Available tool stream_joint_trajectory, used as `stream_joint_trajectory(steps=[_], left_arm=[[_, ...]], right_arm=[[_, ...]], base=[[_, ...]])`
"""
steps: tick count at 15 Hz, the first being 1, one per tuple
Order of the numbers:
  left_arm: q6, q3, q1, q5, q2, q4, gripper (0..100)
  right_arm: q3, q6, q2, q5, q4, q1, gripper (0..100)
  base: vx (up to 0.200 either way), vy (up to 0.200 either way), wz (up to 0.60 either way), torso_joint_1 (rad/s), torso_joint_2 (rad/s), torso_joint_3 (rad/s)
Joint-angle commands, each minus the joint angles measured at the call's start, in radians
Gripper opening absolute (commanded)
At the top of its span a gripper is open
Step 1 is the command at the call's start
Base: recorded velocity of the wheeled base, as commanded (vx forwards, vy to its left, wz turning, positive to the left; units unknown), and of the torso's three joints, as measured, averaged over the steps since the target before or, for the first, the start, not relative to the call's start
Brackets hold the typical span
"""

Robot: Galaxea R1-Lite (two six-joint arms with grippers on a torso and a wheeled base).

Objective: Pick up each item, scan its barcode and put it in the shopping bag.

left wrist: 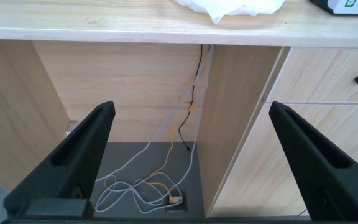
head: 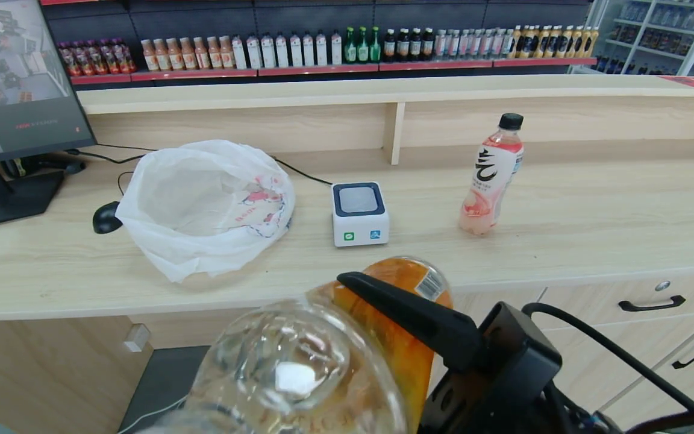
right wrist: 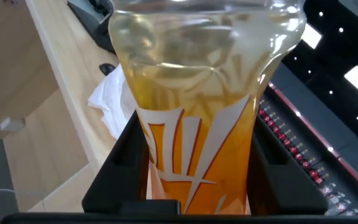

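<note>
While the right gripper (right wrist: pixel 196 149) clamps the orange drink bottle (head: pixel 311 361), aim its barcode (head: pixel 430 284) squarely at the scanner (head: pixel 359 214). The left gripper (left wrist: pixel 191 109) hangs wide open, empty.

I see a pale wooden shop counter (head: pixel 594 229). On it, from my left: a monitor (head: pixel 15 78) on a black stand, a black mouse (head: pixel 106 218), an open white plastic shopping bag (head: pixel 205 205), a small white scanner box (head: pixel 359 214), and an upright pink bottle (head: pixel 491 175), probably a peach drink.

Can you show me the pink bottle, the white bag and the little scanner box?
pink bottle (head: pixel 491 175), head view, on its label.
white bag (head: pixel 267 206), head view, on its printed side wall.
scanner box (head: pixel 360 230), head view, on its white front.
</note>
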Motion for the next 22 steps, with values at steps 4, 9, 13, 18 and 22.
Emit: stream_joint_trajectory(steps=[4,9,13,18,22], left_arm=[[0.0,0.0,0.0,0.0,0.0,0.0,100],[0.001,0.0,0.0,0.0,0.0,0.0,100],[0.001,0.0,0.0,0.0,0.0,0.0,100],[0.001,0.0,0.0,0.0,0.0,0.0,100],[0.001,0.0,0.0,0.0,0.0,0.0,100]], right_arm=[[-0.016,0.216,0.043,0.173,-0.001,-0.162,0],[-0.057,0.477,0.049,0.236,-0.001,-0.247,0],[-0.066,0.745,0.058,0.25,-0.001,-0.32,0],[-0.065,1.132,0.037,0.219,-0.001,-0.415,0],[-0.072,1.233,0.023,0.205,-0.001,-0.586,0]], base=[[0.0,0.0,0.0,0.0,0.0,0.0],[0.0,0.0,0.0,0.0,0.0,0.0],[0.0,0.0,0.0,0.0,0.0,0.0],[0.0,0.0,0.0,0.0,0.0,0.0],[0.0,0.0,0.0,0.0,0.0,0.0]])
